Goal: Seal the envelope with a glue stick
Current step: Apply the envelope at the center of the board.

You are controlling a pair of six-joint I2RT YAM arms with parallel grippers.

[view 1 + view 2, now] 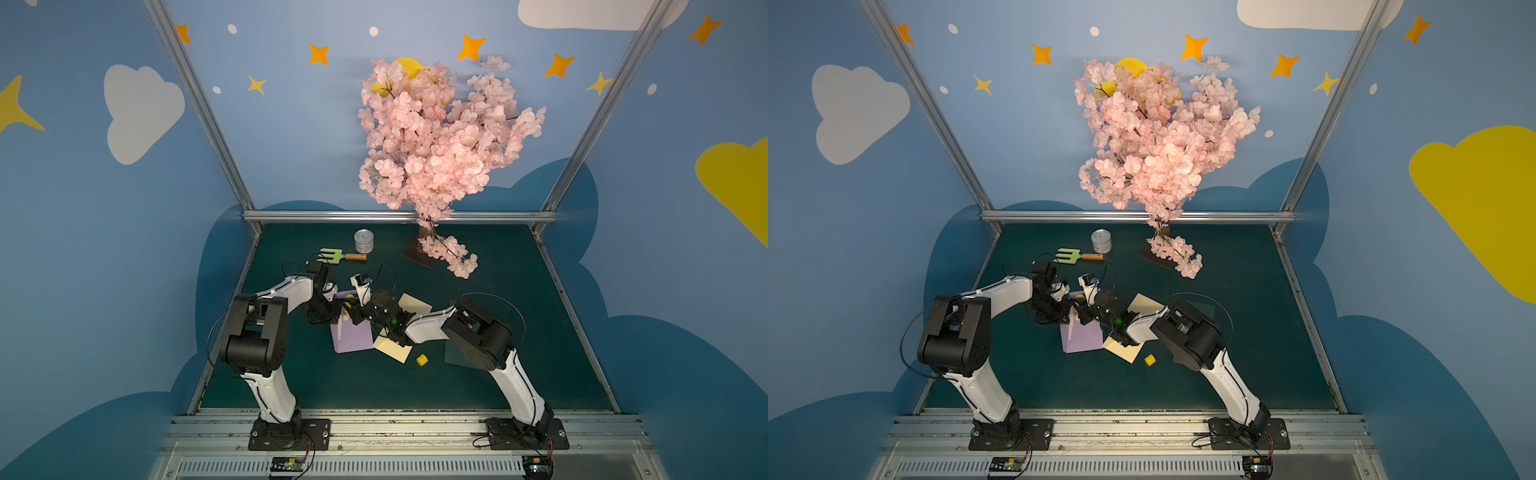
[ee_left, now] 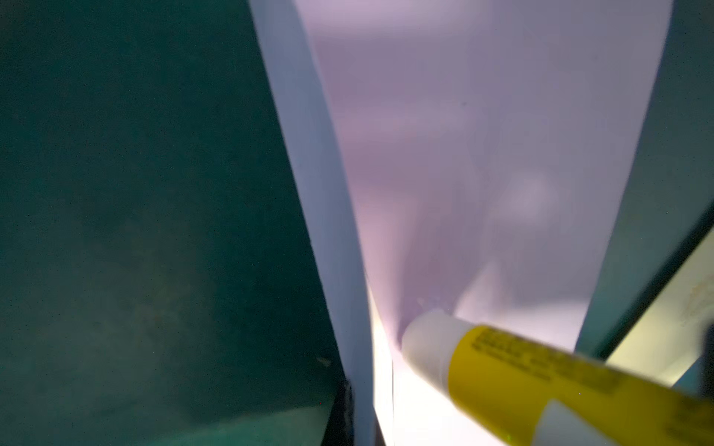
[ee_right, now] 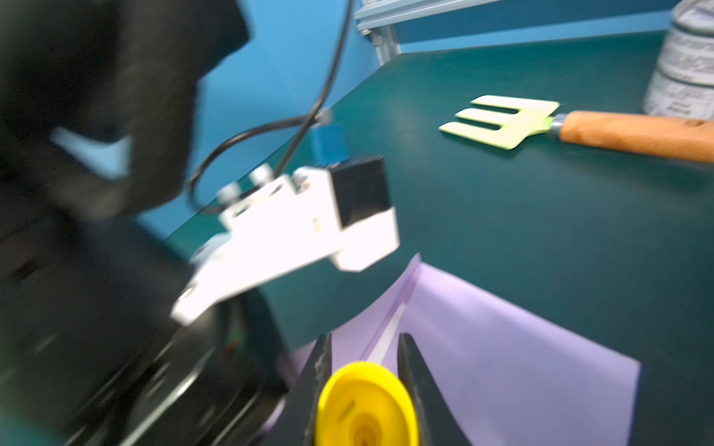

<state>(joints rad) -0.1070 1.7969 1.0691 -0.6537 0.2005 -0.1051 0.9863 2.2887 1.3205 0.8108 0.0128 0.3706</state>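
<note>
Low over the green table [image 1: 332, 386], two robot arms meet above a lilac envelope [image 1: 353, 338]. The right gripper [image 3: 365, 347] is clamped on the yellow glue stick [image 2: 541, 378], with a black finger on each side of its barrel, seen in the right wrist view from behind the stick's end. The stick is uncapped and tilted. In the left wrist view its white tip touches the inner face of the lilac envelope, close to the fold of the flap.

The left gripper [image 1: 336, 319] is pressed together on that flap, which stands raised with its pale inner side showing in both top views.

The cream envelope [image 1: 395, 351] lies flat at an angle just to the right of the lilac one, its middle hidden under the right arm. Whether the two sheets overlap at their near corners cannot be told. The stick's tip is off the cream paper.

A small yellow cap [image 1: 422, 360] sits on the table near the cream envelope's front corner, apart from it. Toward the back wall lie a green hand fork [image 1: 332, 254] with a wooden handle and, just behind it, a metal can [image 1: 364, 241]. A pink blossom tree [image 1: 436, 137] stands to their right.
</note>
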